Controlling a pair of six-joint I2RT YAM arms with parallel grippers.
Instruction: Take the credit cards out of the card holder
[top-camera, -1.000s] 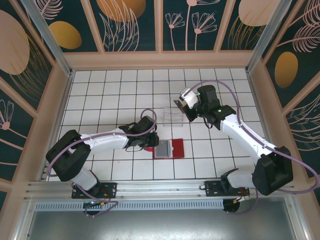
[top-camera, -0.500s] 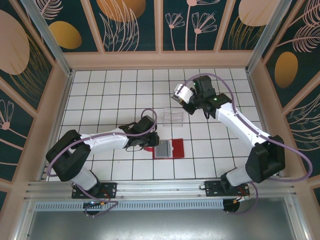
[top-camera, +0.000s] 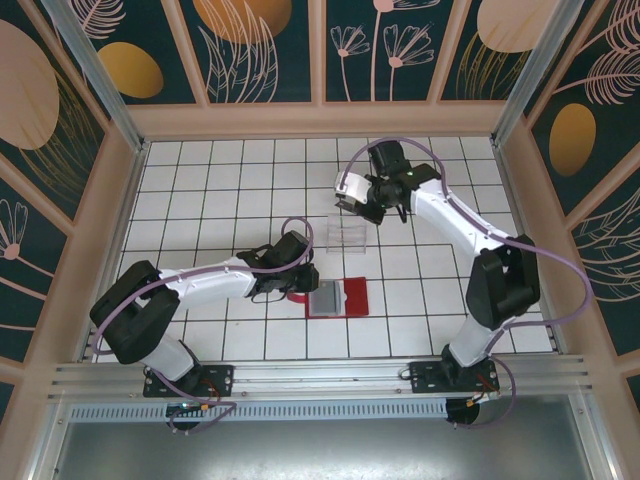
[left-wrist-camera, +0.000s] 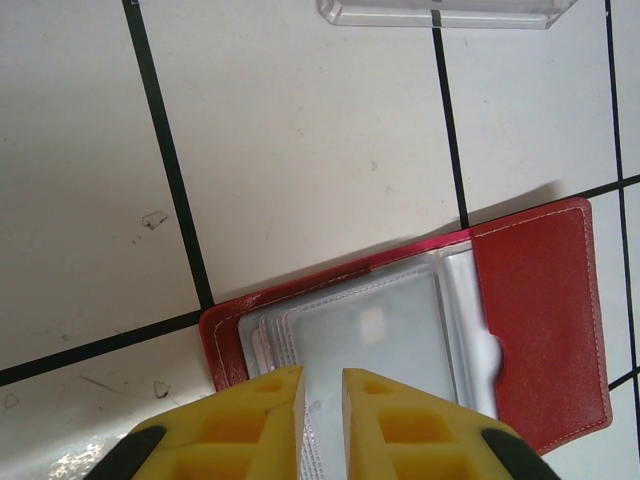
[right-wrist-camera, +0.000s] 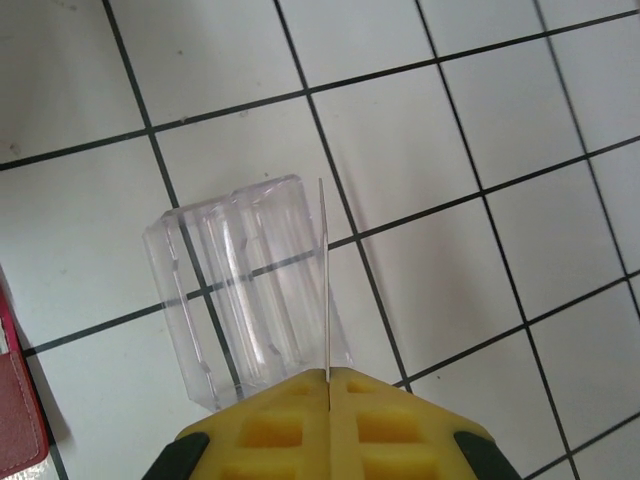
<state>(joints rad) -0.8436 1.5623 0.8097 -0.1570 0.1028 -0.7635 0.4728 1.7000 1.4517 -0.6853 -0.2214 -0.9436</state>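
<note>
**A:** Left side first, go.

**B:** Left gripper (left-wrist-camera: 322, 385) sits low over the left edge of the wallet (left-wrist-camera: 545, 320). The yellow fingers are almost together, with a thin slit between them. The clear sleeves (left-wrist-camera: 370, 320) run under the tips. Can't tell whether one is pinched.

**A:** Wallet where?

**B:** Open and flat on the tiled table (top-camera: 200, 190), toward the front, between the two arms. The greyish sleeves are fanned over its left half and the right half is bare red flap.

**A:** Next over?

**B:** Clear box (top-camera: 347, 231), just behind the wallet and not touching it.

**A:** Right arm?

**B:** Right gripper (right-wrist-camera: 328, 375) hangs above the right side of the box, jaws clamped on a card (right-wrist-camera: 325, 280). From the wrist the card is thin, pale and edge-on, sticking straight out past the fingertips. Its line runs along the right wall of the box. Can't tell if it touches the box.
</note>
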